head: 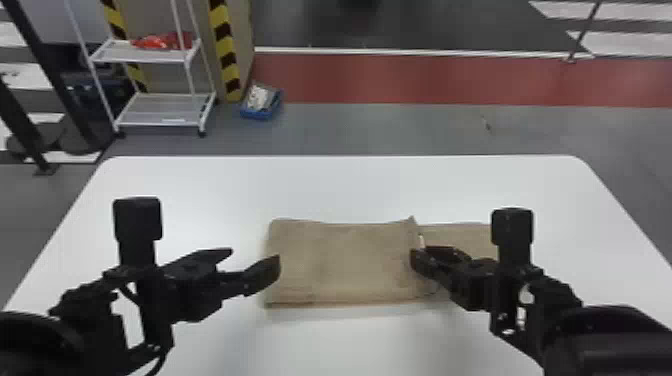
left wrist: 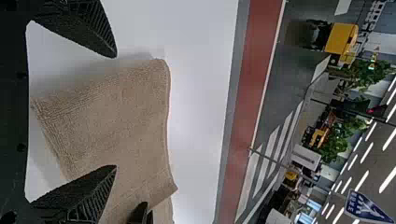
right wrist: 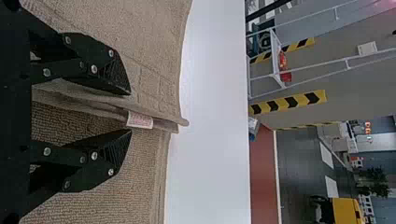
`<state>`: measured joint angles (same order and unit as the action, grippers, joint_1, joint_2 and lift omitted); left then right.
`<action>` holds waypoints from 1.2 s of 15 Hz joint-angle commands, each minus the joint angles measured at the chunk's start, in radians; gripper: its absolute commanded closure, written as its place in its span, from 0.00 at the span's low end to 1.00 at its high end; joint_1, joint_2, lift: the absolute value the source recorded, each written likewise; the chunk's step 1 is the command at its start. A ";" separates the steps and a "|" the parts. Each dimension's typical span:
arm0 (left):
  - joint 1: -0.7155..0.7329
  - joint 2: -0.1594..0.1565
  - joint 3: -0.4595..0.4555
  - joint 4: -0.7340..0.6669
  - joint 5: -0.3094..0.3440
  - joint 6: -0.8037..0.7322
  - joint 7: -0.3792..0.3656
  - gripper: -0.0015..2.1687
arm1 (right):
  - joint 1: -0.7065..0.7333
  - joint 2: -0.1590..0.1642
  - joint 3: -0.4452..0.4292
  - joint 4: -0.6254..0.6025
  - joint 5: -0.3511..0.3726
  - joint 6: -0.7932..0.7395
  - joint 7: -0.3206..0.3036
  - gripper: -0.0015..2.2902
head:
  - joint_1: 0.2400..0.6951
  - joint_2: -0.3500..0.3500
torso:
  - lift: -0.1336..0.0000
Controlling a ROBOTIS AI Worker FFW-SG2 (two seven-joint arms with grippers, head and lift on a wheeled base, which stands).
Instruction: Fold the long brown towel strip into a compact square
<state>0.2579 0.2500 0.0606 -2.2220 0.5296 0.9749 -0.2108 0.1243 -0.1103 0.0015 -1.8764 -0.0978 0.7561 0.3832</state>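
Observation:
The brown towel lies on the white table with a folded layer on its left and middle, its lower layer running out to the right under the right gripper. In the right wrist view the right gripper is closing on the folded layer's edge, where a small white tag sticks out. My left gripper is at the towel's left end, its fingers apart. In the left wrist view the left gripper is open, and the towel's end lies beyond and between its fingers.
The white table extends around the towel on all sides. Beyond it on the floor are a white shelf rack and a blue bin.

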 commanded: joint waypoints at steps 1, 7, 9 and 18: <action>0.007 0.000 0.004 -0.007 0.001 0.000 -0.002 0.02 | -0.002 0.000 -0.001 0.000 -0.007 0.026 0.000 0.37 | 1.00 0.48 | 0.07; 0.029 0.000 0.016 -0.024 0.000 0.000 -0.009 0.02 | -0.002 0.000 -0.006 -0.004 -0.034 0.026 0.010 0.44 | 1.00 0.48 | 0.07; 0.040 -0.002 0.021 -0.034 0.001 0.000 -0.010 0.02 | 0.002 0.000 -0.006 -0.018 -0.039 0.026 0.010 0.44 | 1.00 0.49 | 0.07; 0.103 -0.008 0.034 -0.061 0.007 -0.012 -0.042 0.02 | 0.000 0.020 -0.001 -0.156 -0.129 0.022 -0.017 0.44 | 1.00 0.53 | 0.07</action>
<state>0.3581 0.2425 0.0971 -2.2905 0.5368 0.9666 -0.2499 0.1310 -0.0912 0.0112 -2.0125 -0.2030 0.7756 0.3673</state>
